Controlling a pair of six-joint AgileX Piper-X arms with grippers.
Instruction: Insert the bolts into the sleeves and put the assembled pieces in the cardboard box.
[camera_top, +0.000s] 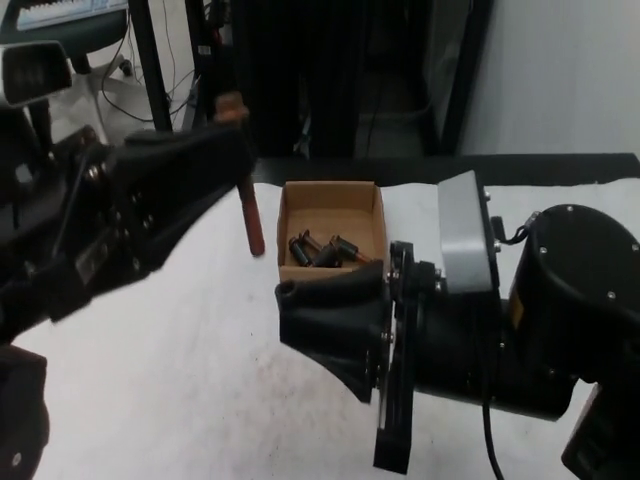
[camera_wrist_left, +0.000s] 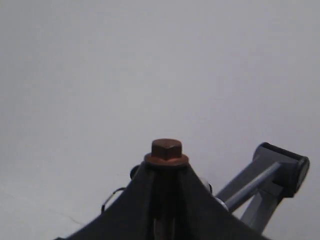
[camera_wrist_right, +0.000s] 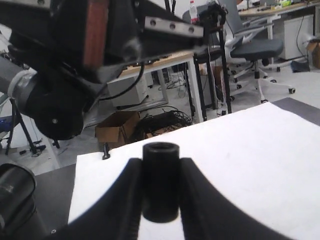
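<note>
1. Some of the job looks done: a few dark assembled pieces (camera_top: 320, 248) already lie in the open brown cardboard box (camera_top: 296, 212), which sits at the far middle of the white cloth-covered bench (camera_top: 180, 350).
2. This pair is not yet joined. The left gripper (camera_wrist_left: 166, 175) is clamped on a copper-coloured hex-head metal bolt (camera_wrist_left: 166, 150), held above the bench just left of the box.
3. The right gripper (camera_wrist_right: 161, 165) has its jaws closed on a short black cylindrical sleeve (camera_wrist_right: 161, 187), nearer than the box and a little right of the bolt. The two parts are near each other but apart.
4. The bolt stands close to upright, its long axis nearly vertical, head on top and shank pointing down at the bench.
5. The sleeve seems to stand upright too, with its open bore facing up.
6. What is left, I reckon: line the shank up over the bore, push it in, then drop the assembly into the box.
</note>
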